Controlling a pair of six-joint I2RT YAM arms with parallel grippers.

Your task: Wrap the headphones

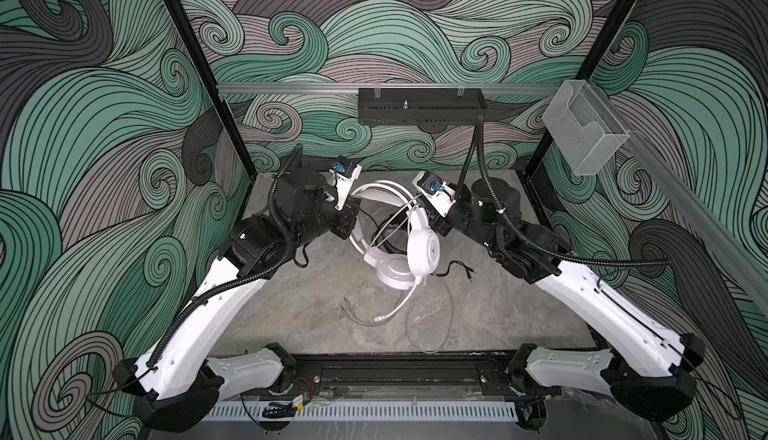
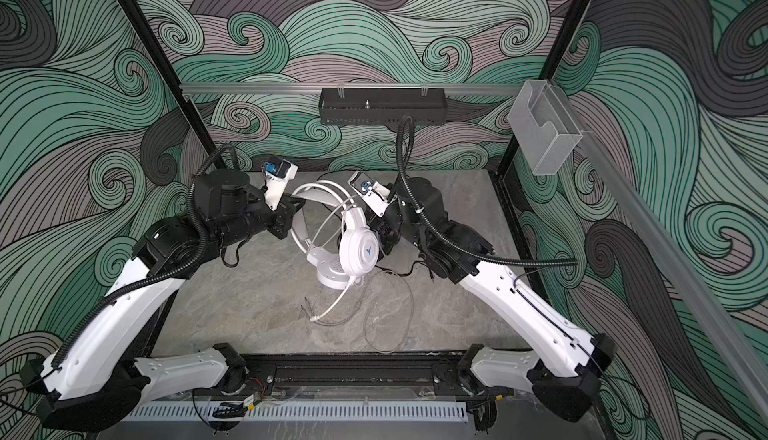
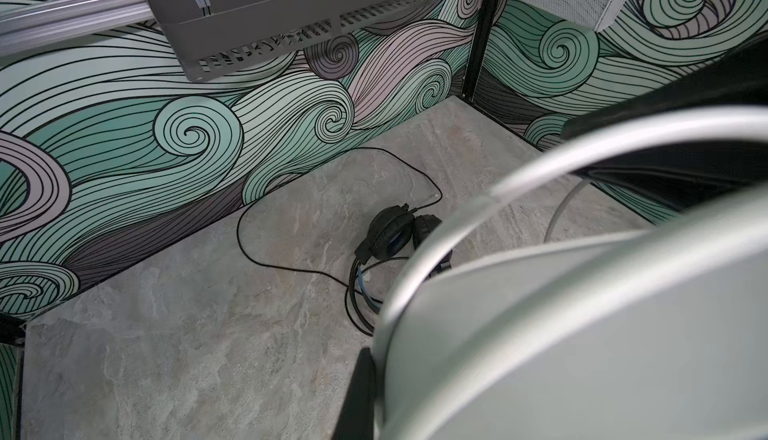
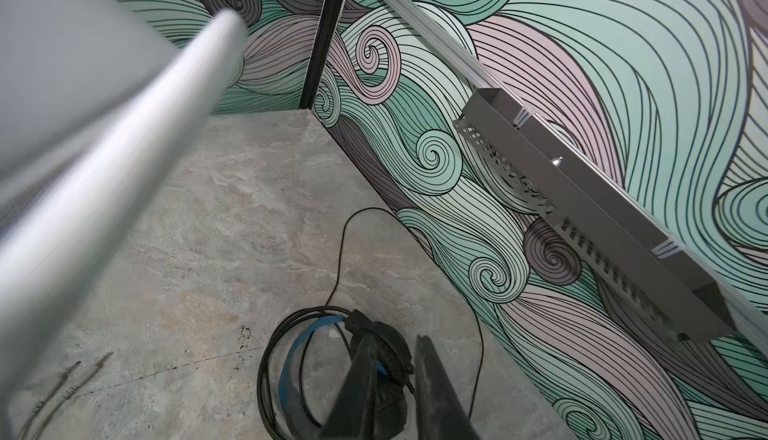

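Your left gripper [image 1: 351,216] clamps the white headset [image 1: 423,246] by its band, mid-table. Your right gripper [image 4: 393,344], jaws apart and empty, points toward the black headset [image 3: 388,230] on the table. Grasp the pale cable [image 1: 451,314] close to the band and lay each turn taut.

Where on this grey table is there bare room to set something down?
Two bare patches on the grey stone-look table: front left, between the left arm and the thin pale cable; front right, between that cable and the right arm. Crowded: the middle and back, with the white over-ear headset, black over-ear headset and its black cable.
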